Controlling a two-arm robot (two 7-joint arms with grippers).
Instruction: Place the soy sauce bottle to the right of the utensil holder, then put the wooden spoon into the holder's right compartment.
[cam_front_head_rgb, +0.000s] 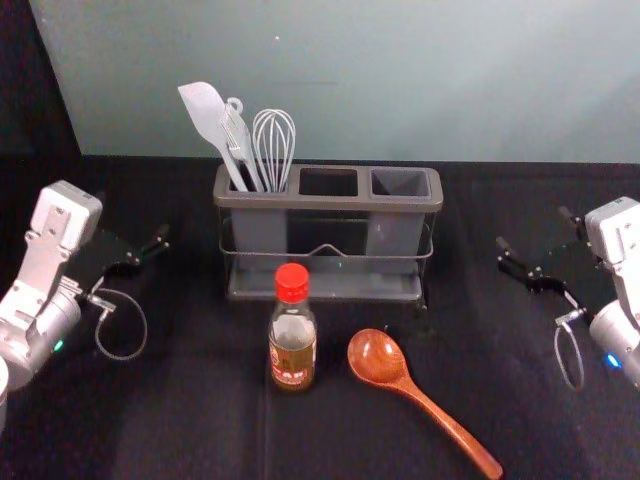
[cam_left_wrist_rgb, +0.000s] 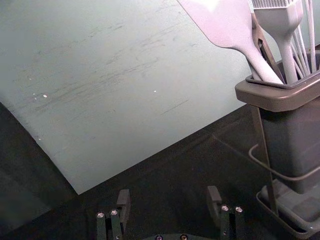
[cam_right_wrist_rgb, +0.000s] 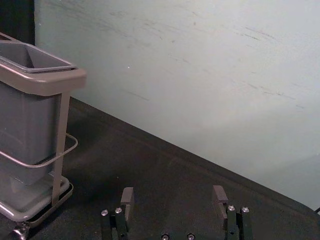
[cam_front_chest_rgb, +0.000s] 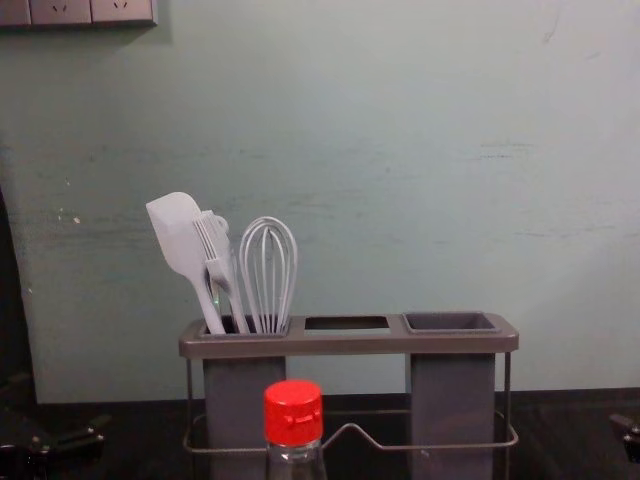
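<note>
The soy sauce bottle (cam_front_head_rgb: 292, 350), red-capped and upright, stands in front of the grey utensil holder (cam_front_head_rgb: 325, 290); its cap (cam_front_chest_rgb: 293, 412) shows low in the chest view. To its right the wooden spoon (cam_front_head_rgb: 440, 415) lies flat, bowl toward the holder and handle toward the near right. The holder's right compartment (cam_front_head_rgb: 400, 184) holds nothing visible. Left of the holder is my left gripper (cam_front_head_rgb: 134, 222), and its fingers stand apart and empty in its wrist view (cam_left_wrist_rgb: 169, 196). On the holder's right side, my right gripper (cam_front_head_rgb: 536, 232) is likewise open, empty in its wrist view (cam_right_wrist_rgb: 173, 195).
A spatula (cam_front_head_rgb: 205, 115), a brush and a whisk (cam_front_head_rgb: 273, 140) stand in the holder's left compartment, rising above its rim. Behind the holder, a pale wall (cam_front_head_rgb: 360, 80) borders the black table (cam_front_head_rgb: 180, 420).
</note>
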